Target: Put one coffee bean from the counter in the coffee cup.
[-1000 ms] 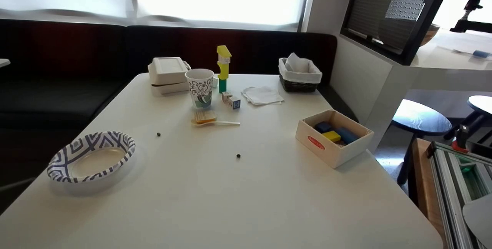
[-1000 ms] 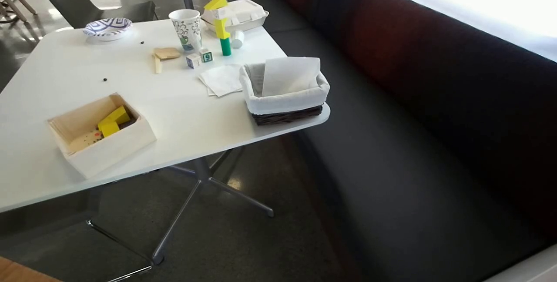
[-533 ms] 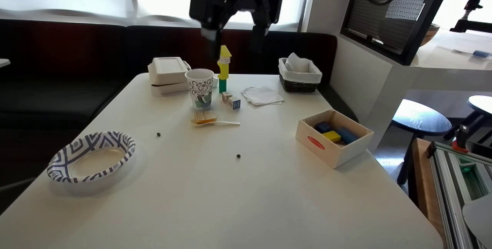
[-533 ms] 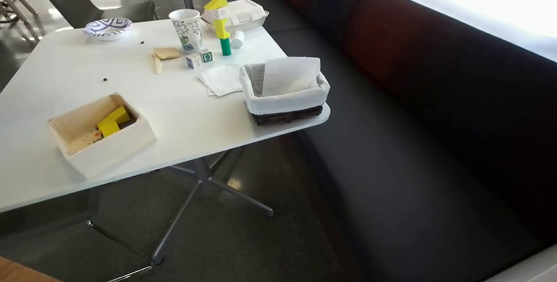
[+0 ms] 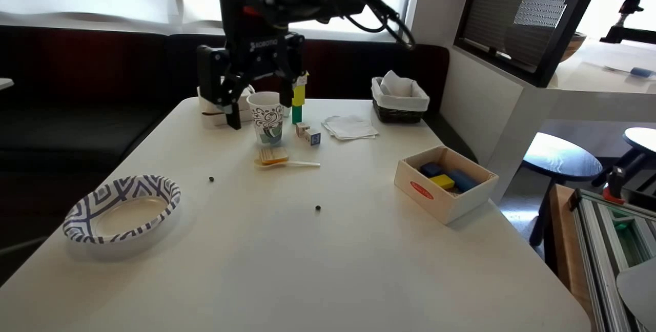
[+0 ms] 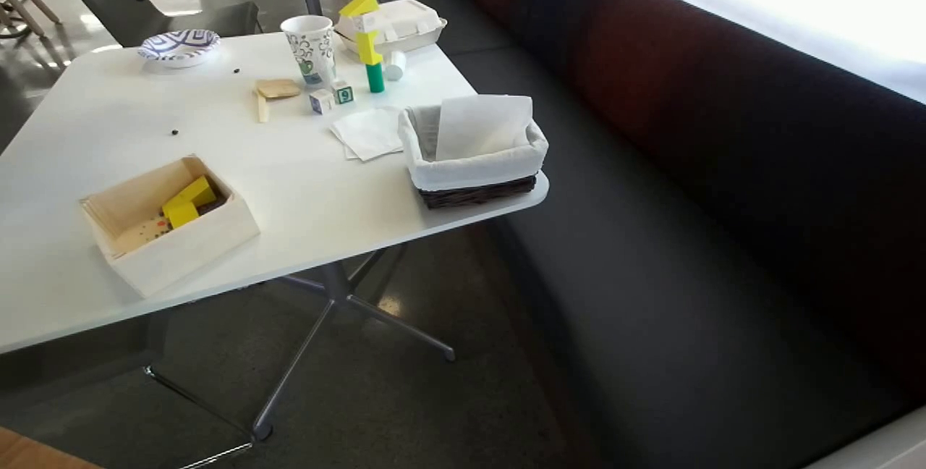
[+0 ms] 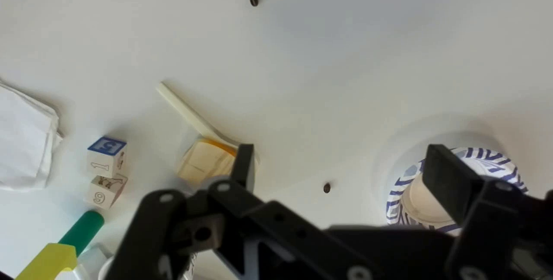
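Note:
The white counter [image 5: 307, 275] holds two tiny dark coffee beans. One bean [image 5: 211, 179] lies near the bowl; the other bean [image 5: 318, 208] lies nearer the middle. They also show in an exterior view, by the bowl [image 6: 236, 71] and toward the box [image 6: 174, 132]. The coffee cup [image 5: 267, 129] stands upright at the back; it also shows in an exterior view [image 6: 307, 49]. My gripper [image 5: 260, 109] is open and empty, well above the counter. In the wrist view the bean near the bowl [image 7: 327, 188] appears between the open fingers [image 7: 343, 167]; the other bean [image 7: 254, 0] is at the top. The cup is mostly hidden there.
A patterned bowl [image 5: 169, 193], a spoon with a cracker-like item [image 5: 273, 156], letter blocks [image 5: 311, 137], a block tower [image 5: 298, 97], napkins [image 5: 350, 127], a lined basket [image 5: 401, 109], a wooden box [image 5: 425, 201] and a lidded food box [image 6: 405, 24] stand on the counter.
The arm has come into an exterior view from above and moved left and down, with its gripper open. It now also shows at a corner of an exterior view. The objects have not moved.

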Robot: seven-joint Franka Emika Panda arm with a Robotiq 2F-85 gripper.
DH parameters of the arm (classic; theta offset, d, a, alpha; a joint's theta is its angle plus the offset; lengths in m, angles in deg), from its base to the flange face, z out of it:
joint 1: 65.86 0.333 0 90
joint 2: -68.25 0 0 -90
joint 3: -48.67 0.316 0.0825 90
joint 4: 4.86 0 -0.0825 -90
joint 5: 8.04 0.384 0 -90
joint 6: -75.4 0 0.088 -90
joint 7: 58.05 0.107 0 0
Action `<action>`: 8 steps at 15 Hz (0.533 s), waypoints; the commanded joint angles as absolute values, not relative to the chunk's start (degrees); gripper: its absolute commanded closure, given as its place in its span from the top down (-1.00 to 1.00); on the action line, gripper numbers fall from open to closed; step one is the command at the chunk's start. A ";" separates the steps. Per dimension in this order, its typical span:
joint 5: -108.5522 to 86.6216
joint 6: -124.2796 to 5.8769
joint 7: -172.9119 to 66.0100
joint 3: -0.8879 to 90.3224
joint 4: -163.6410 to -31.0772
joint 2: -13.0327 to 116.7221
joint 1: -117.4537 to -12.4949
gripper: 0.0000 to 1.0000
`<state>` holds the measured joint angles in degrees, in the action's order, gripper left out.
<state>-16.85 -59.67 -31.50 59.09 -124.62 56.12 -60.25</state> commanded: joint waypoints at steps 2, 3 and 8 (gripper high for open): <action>-18.35 -56.69 -29.04 54.47 -112.01 44.26 -55.26 1.00; -16.56 -59.37 -31.58 54.51 -117.77 49.27 -55.69 1.00; -16.52 -59.35 -31.64 53.66 -116.40 48.19 -55.02 1.00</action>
<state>-17.35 -59.39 -31.07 55.30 -116.45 48.11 -56.55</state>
